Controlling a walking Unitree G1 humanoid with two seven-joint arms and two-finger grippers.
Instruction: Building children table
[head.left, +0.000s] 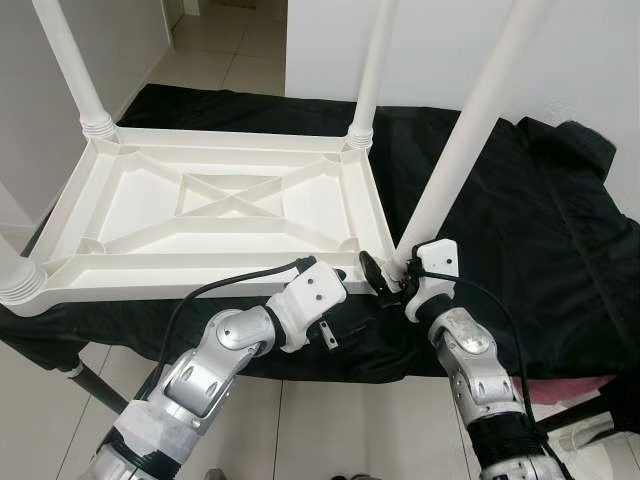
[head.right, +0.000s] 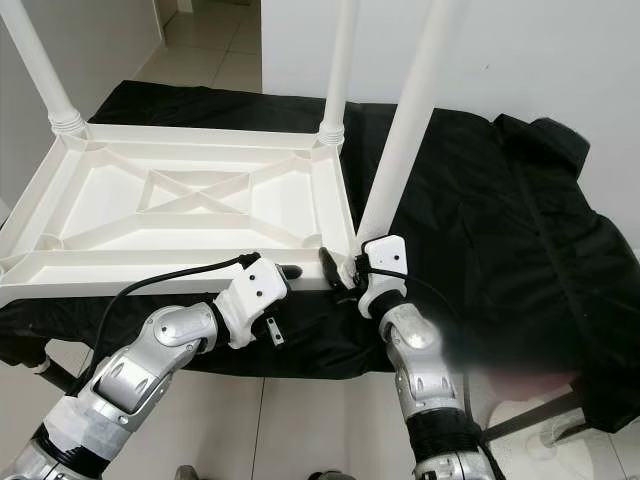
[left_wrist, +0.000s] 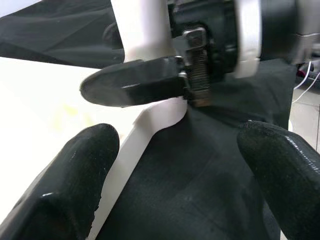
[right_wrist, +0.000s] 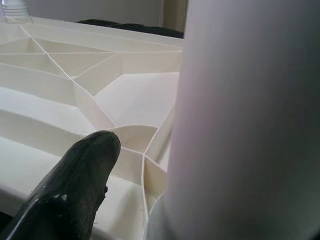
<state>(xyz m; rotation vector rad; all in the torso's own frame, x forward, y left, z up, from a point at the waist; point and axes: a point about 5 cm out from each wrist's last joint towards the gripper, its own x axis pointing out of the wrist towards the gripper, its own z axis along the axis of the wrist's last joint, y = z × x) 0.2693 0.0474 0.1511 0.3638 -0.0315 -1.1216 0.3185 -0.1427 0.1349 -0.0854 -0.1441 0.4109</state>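
White tabletop lies upside down on black cloth. Three legs stand in corner sockets: far left, far middle, near left. Fourth leg leans tilted at near right corner, apparently not fully seated. Right gripper open at its base. Left gripper beside same corner, fingers spread wide, holding nothing. Remaining: straighten and press home last leg, turn table upright.
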